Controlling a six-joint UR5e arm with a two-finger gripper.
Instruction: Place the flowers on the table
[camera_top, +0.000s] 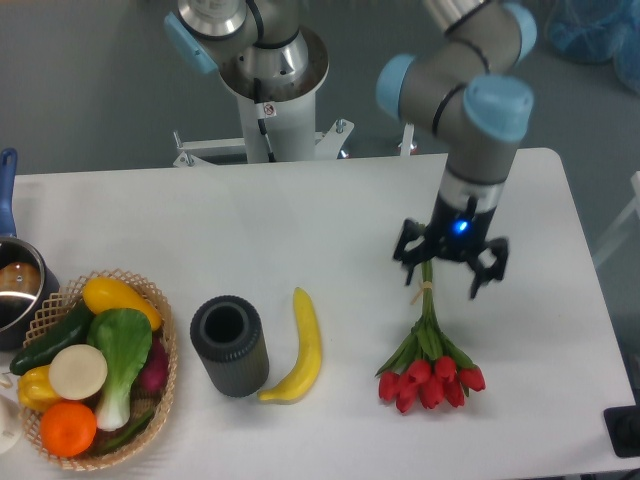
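Since the flowers (430, 372) lie flat on the table (330, 220), blooms toward 6 o'clock, placement appears complete; only retraction remains. At their 12 o'clock, the gripper (450, 262) hovers over the stem ends, fingers spread wide, apparently gripping nothing. Farther back, a small label on the robot base (268, 95) is unreadable.

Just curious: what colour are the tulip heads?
Red, on green stems; the flowers show clearly in the fixed camera view.

Upper stem ends of flowers (429, 365) hidden under gripper (449, 272); grip contact indeterminate. Pot (14, 290) cut by left edge. Basket (160, 400) just above bottom edge. Black object (624, 430) cut by right edge, identity indeterminate.
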